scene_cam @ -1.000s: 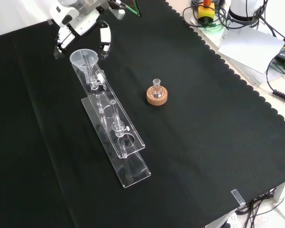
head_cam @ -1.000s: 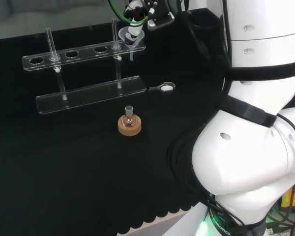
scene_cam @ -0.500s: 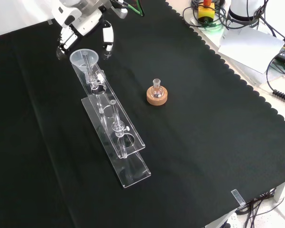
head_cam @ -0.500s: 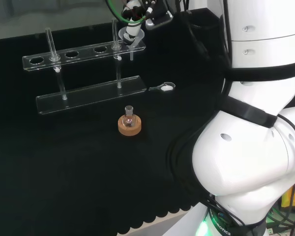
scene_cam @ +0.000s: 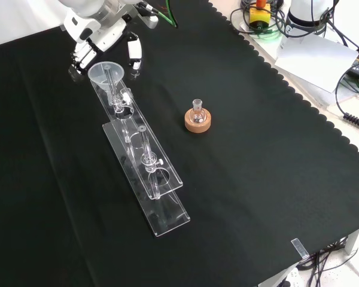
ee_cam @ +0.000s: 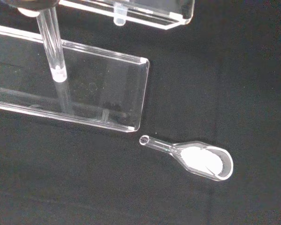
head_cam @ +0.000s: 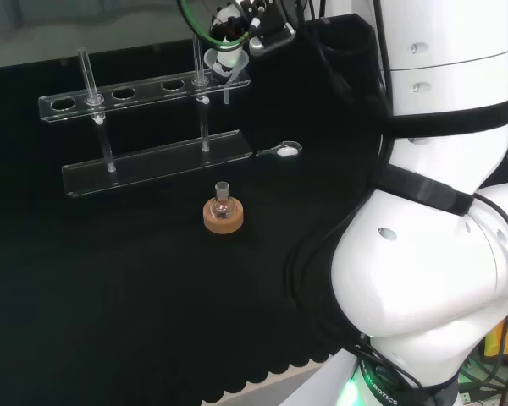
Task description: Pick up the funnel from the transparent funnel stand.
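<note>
The clear cone-shaped funnel (scene_cam: pixel 105 73) sits in the end hole of the transparent two-tier funnel stand (scene_cam: pixel 145 173), at the stand's far end in the front view and at its right end in the head view (head_cam: pixel 223 66), its stem hanging down through the upper shelf. The black and white hand (scene_cam: pixel 102 33) hovers right at that end of the stand, with its fingers (scene_cam: pixel 133 54) reaching down on either side of the funnel's rim, spread apart and not closed on it; whether any fingertip touches the glass I cannot tell. In the head view the hand (head_cam: pixel 237 30) sits just above the funnel's mouth. The stand lies on the black cloth of the desk (scene_cam: pixel 257 167), its upper shelf carried on two thin clear posts. To the right of the stand in the front view, well apart from it, a small clear glass flask (scene_cam: pixel 197 110) stands upright in a round cork ring stand (scene_cam: pixel 198 122). In the wrist view a small clear glass scoop holding white powder (ee_cam: pixel 196 157) lies on the cloth just beside the corner of the stand's lower plate (ee_cam: pixel 98 93), apart from it.
</note>
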`<state>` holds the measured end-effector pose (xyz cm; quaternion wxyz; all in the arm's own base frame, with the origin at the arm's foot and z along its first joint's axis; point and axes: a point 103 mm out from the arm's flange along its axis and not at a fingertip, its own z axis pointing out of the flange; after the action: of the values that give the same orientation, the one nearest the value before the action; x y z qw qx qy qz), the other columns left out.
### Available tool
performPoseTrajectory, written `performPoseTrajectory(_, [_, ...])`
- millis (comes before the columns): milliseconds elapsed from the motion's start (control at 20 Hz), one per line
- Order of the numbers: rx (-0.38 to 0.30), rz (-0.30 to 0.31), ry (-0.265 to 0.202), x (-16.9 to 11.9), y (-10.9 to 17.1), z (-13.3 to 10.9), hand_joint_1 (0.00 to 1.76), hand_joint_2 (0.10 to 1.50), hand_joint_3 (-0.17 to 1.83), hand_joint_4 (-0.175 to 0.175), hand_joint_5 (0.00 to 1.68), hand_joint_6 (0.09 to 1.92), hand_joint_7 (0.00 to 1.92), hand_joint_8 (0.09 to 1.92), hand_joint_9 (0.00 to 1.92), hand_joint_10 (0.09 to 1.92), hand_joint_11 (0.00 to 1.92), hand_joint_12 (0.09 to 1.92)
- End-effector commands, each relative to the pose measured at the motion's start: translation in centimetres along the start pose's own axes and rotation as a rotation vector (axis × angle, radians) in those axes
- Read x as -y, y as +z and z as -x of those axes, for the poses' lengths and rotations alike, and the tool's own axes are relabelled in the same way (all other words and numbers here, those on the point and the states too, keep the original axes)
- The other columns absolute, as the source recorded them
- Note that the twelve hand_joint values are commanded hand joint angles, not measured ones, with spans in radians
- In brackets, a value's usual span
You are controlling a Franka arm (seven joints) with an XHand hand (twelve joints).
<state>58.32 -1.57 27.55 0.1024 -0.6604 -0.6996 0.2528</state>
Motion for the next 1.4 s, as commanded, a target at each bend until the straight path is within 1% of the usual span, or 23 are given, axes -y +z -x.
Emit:
performPoseTrajectory(50, [0.008,-0.011,0.001,-0.5,0.2,0.1,0.66,0.67,0.45,-0.05,0.07,0.09,0.0,0.43,0.17,0.85,0.38,1.49])
performPoseTrajectory(200, [0.036,-0.013,0.006,-0.5,0.1,0.1,0.67,0.66,0.46,-0.053,0.1,0.09,0.0,0.53,0.26,0.82,0.39,1.49])
performPoseTrajectory(350, [0.052,-0.016,0.008,-0.6,0.1,0.2,0.67,0.66,0.48,-0.057,0.13,0.09,0.01,0.64,0.38,0.76,0.4,1.48])
performPoseTrajectory(550, [0.101,0.01,0.028,-0.7,-0.1,0.0,0.69,0.66,0.5,-0.061,0.22,0.09,0.1,0.71,0.54,0.68,0.41,1.47])
performPoseTrajectory(700, [0.148,0.052,0.05,-0.4,-0.6,-0.3,0.72,0.68,0.54,-0.057,0.36,0.09,0.24,0.7,0.67,0.61,0.44,1.45])
performPoseTrajectory(900, [0.215,0.137,0.099,0.4,-1.8,-0.6,0.75,0.72,0.58,-0.042,0.56,0.09,0.4,0.67,0.77,0.55,0.49,1.39])
performPoseTrajectory(1000, [0.236,0.168,0.109,1.0,-2.6,-0.6,0.77,0.74,0.59,-0.03,0.66,0.15,0.45,0.65,0.8,0.53,0.51,1.37])
performPoseTrajectory(1050, [0.239,0.18,0.113,1.4,-3.2,-0.6,0.78,0.75,0.59,-0.027,0.69,0.19,0.47,0.64,0.81,0.51,0.53,1.36])
performPoseTrajectory(1200, [0.242,0.197,0.12,2.9,-5.0,-0.3,0.79,0.76,0.6,-0.02,0.68,0.38,0.5,0.62,0.85,0.47,0.55,1.35])
performPoseTrajectory(1400, [0.249,0.182,0.129,5.1,-7.0,0.0,0.8,0.76,0.61,-0.018,0.64,0.53,0.51,0.62,0.87,0.46,0.55,1.34])
